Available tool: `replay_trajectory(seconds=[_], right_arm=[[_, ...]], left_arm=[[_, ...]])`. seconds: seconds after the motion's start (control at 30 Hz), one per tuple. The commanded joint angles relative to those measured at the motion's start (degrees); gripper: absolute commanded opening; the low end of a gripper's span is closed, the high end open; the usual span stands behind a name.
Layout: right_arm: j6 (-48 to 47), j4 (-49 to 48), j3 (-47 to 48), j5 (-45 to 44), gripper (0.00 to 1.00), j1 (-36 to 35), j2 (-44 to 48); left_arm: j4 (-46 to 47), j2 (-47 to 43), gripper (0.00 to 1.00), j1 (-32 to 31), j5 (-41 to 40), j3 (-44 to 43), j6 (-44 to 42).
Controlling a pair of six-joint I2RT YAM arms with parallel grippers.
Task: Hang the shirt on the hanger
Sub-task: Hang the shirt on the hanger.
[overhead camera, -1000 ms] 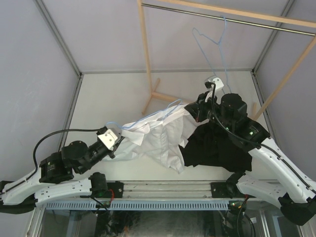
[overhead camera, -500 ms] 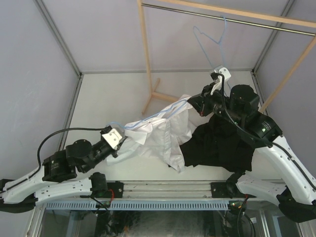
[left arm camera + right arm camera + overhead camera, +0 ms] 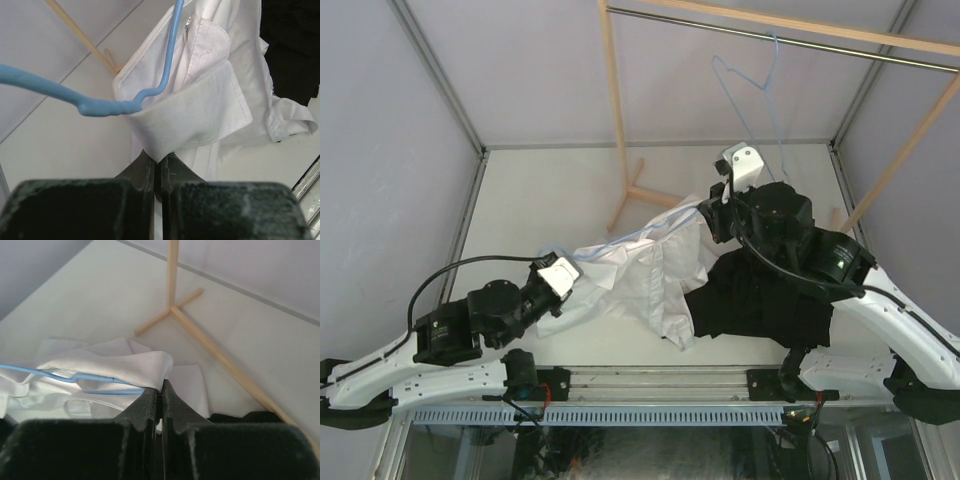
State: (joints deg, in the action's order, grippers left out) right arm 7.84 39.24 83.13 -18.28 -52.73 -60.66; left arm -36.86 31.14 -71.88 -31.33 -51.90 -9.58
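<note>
The white shirt (image 3: pixel 640 272) lies stretched between my two grippers, partly over the table. A blue hanger (image 3: pixel 620 242) runs inside its upper edge. My left gripper (image 3: pixel 572 284) is shut on a folded cuff-like edge of the shirt (image 3: pixel 200 100), right below the hanger's bend (image 3: pixel 100 106). My right gripper (image 3: pixel 707 214) is shut on the shirt's other raised edge (image 3: pixel 115 362), with the hanger's blue wire (image 3: pixel 60 375) just left of the fingertips. The left gripper (image 3: pixel 159 157) and the right gripper (image 3: pixel 161 387) each pinch white fabric.
A black garment (image 3: pixel 760 295) lies under the right arm, beside the shirt. A wooden rack (image 3: pixel 613 110) stands at the back, its foot (image 3: pixel 650 195) on the table near the shirt. A second blue hanger (image 3: pixel 745 85) hangs from the rack's metal rail (image 3: pixel 800 40).
The left gripper has stayed nearly in place with the shirt's edge. The right arm has risen, swung out and come back left, keeping hold of the shirt, which now hangs tauter.
</note>
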Motion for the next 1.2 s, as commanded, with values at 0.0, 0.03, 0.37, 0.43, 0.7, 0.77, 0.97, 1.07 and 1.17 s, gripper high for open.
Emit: replay_trajectory(seconds=[0.0,0.03,0.37,0.43,0.7,0.77,0.97,1.07,1.17], right_arm=[[-3.1,-3.5,3.3,-10.4,0.0,-4.8,-1.1],[-3.5,-3.6,3.3,-11.8,0.0,-5.8,-1.6],[-4.6,-4.5,1.9,-17.4,0.0,-11.9,-9.0],[-4.3,-5.5,1.0,-16.3,0.0,-12.3,-10.4],[0.2,-9.5,-4.0,-8.1,0.0,-13.0,-12.4],[2.5,-12.3,-7.4,-5.1,0.0,-13.0,-10.7],[8.7,-21.4,-19.7,5.5,0.0,-13.7,-5.5],[10.5,-25.0,-23.9,6.2,0.0,-15.9,-3.0],[11.8,-28.4,-26.3,8.4,0.0,-17.9,-1.4]], left_arm=[[-4.5,3.4,0.0,0.2,-1.7,-2.5,-0.7],[-4.5,3.9,0.0,0.2,-1.5,-2.6,-0.6],[-2.3,7.5,0.0,0.1,1.1,-2.9,-0.3],[-2.0,8.1,0.0,0.2,1.4,-2.9,-0.3],[-0.9,9.2,0.0,0.1,-2.8,-2.7,1.4],[0.0,8.6,0.0,0.1,-5.1,-2.3,2.3],[1.9,7.2,0.0,0.9,-9.5,-2.9,4.2],[2.5,6.9,0.0,2.5,-10.6,-4.5,4.7],[3.9,6.8,0.0,4.1,-10.9,-6.5,4.2]])
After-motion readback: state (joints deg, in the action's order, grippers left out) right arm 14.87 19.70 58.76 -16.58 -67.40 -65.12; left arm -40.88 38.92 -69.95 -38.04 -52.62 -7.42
